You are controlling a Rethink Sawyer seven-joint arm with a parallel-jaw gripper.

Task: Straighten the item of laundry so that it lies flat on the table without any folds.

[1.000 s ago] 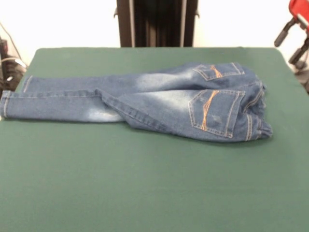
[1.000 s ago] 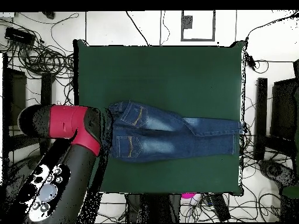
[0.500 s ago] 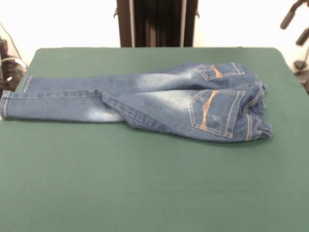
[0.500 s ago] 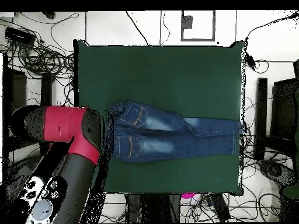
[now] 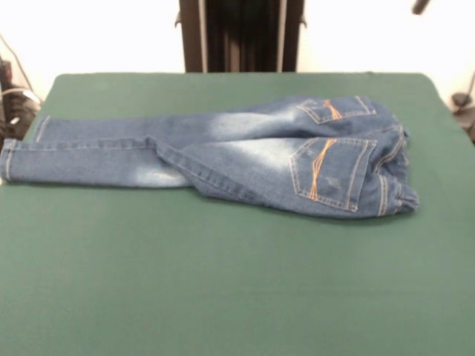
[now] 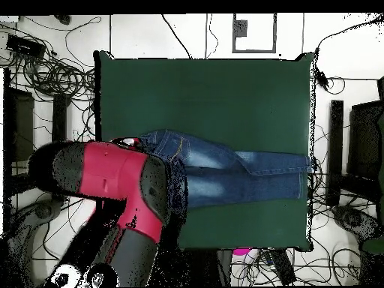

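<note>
- The table [image 5: 223,289] is a wide green cloth surface, bare apart from the jeans [image 5: 223,159]; beyond its far edge in the front view stand a dark column [image 5: 241,33] and a pale wall.
- From overhead, cables [image 6: 52,71] tangle on the floor around the table's sides.
- The jeans lie on the far half of the table in the front view, long axis running left to right: cuffs at the left edge, waistband at the right, back pockets with orange stitching facing up.
- The near leg crosses partly over the far one (a diagonal seam ridge shows there), and the waistband end is bunched.
- From overhead, the red and black arm [image 6: 112,184] covers the waist end of the jeans, hiding one of the pockets.
- The gripper itself cannot be made out, so I cannot tell how its fingers stand.
- A dark bit at the front view's top right corner is cut off.
</note>
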